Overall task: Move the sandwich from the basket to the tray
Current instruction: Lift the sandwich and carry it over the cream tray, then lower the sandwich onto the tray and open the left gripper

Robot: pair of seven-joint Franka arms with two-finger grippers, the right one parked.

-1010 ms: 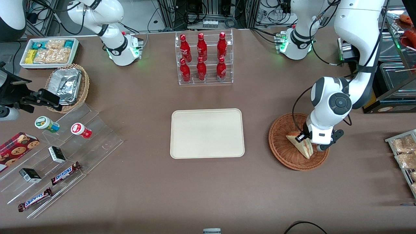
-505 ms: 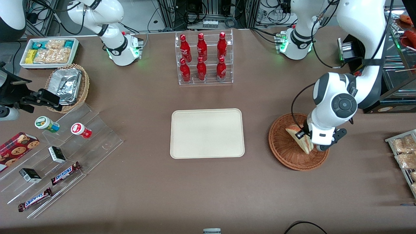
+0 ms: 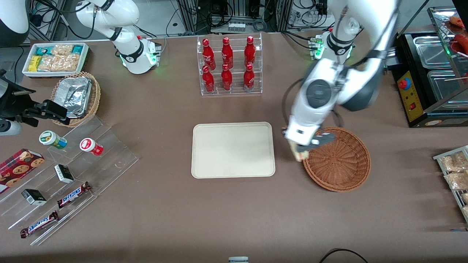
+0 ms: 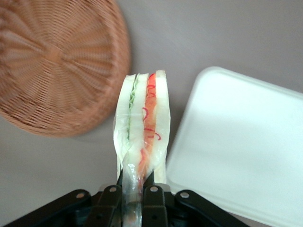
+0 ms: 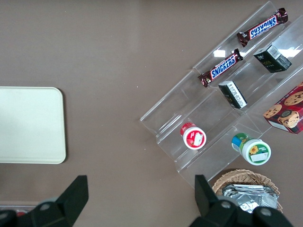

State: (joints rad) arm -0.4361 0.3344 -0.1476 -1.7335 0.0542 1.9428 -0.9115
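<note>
We see the gripper [image 3: 300, 151] has swung out of the basket [image 3: 340, 160], which now lies bare, and hangs over the table between basket and tray [image 3: 233, 149]. Its fingers [image 4: 154, 201] pinch the sandwich [image 4: 142, 123] by its wrapper, the wedge off the wicker and near the tray's rim.

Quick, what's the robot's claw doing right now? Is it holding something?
Gripper: shut on the sandwich, carried in the air between the basket and the tray.
</note>
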